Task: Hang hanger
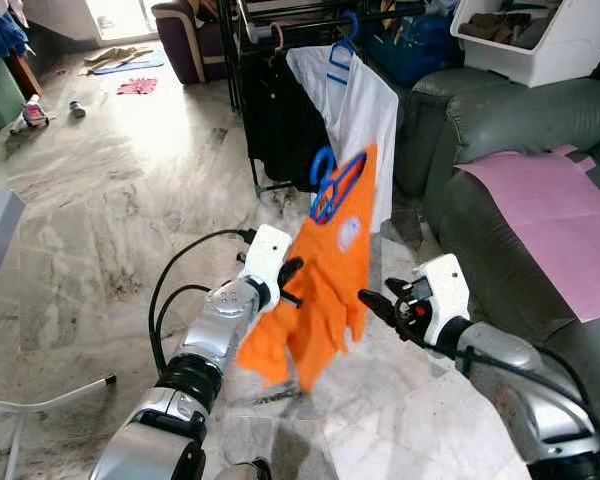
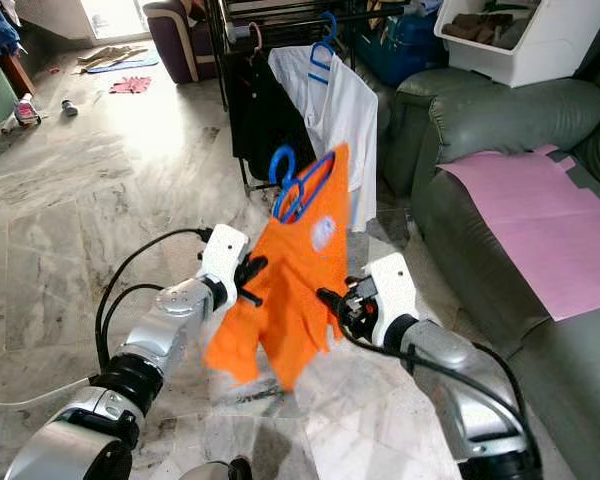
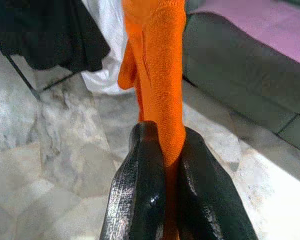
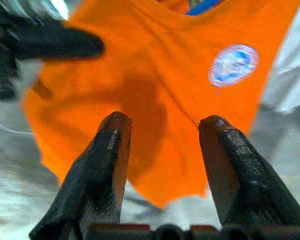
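While left gripper [image 3: 162,165] pinches orange shirt [image 1: 325,270] on blue hanger [image 1: 325,185] to lift toward rack [image 1: 280,20], right gripper [image 4: 162,145] gapes wide beside it, empty.

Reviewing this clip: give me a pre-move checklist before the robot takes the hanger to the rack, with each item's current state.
1. Left gripper shut on the orange shirt: ok.
2. Right gripper open, fingers apart in front of the shirt, not gripping: ok.
3. Blue hanger inside the shirt's collar, hook sticking up: ok.
4. Hanger held directly by a gripper: not ok, cloth alone is pinched.
5. Free space on the clothes rack beside the white shirt: cannot tell.
6. Hanger seated level in the shirt: not ok, it hangs tilted.
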Motion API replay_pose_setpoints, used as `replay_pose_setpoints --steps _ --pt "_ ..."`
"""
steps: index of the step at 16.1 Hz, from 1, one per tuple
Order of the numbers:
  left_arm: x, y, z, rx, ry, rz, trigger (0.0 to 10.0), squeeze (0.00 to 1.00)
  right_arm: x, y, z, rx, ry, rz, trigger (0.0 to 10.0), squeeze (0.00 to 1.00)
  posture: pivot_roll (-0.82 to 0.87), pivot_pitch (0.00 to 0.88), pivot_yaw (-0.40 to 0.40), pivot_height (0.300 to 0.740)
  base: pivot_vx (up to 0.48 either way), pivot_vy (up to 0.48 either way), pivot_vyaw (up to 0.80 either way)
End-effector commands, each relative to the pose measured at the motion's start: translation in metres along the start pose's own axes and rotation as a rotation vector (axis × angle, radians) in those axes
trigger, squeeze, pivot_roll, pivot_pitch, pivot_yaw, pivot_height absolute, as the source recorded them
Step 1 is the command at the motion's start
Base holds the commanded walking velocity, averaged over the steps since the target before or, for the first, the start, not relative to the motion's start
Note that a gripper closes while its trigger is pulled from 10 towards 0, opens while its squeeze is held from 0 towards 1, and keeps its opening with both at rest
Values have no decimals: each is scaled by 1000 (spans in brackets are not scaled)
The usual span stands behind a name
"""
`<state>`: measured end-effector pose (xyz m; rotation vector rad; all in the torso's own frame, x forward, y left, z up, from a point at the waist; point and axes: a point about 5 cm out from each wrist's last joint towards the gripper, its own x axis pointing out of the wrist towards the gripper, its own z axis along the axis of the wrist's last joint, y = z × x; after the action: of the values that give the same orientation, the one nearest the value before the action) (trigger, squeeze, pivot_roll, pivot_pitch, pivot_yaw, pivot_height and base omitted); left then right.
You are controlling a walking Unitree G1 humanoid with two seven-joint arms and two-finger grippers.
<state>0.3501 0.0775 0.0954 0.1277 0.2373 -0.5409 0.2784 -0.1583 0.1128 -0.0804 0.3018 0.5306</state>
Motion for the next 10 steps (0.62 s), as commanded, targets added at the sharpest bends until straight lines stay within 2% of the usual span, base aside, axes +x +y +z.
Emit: replay_pose_setpoints --steps 1,4,6,7,8,9,10 --pt "2 3 15 37 -59 4 3412 0 0 0 -3 -43 10 -21 10000 0 -84 66 38 740 0 0 0" --pt "-3 6 18 94 -90 -47 3647 0 -1 -22 -2 -101 -23 -202 10000 0 -83 68 38 740 0 0 0" --pt "-8 7 20 191 -106 -108 3961 0 -3 -35 0 -95 -50 -275 10000 0 -80 70 36 740 0 0 0" --pt "-12 9 20 231 -103 -131 3843 0 -5 -39 0 -90 -57 -280 10000 573 -78 71 35 740 0 0 0" --pt "-14 11 21 257 -98 -156 3490 0 -6 -39 -1 -78 -53 -255 10000 1000 -76 72 34 740 0 0 0" --pt "-16 15 21 285 -92 -168 3216 0 -7 -40 -2 -85 -45 -239 10000 1000 -75 73 33 740 0 0 0" --pt "-18 21 25 345 -75 -192 2471 0 -12 -58 -1 -136 -20 -330 10000 1000 -75 76 33 740 0 0 0"
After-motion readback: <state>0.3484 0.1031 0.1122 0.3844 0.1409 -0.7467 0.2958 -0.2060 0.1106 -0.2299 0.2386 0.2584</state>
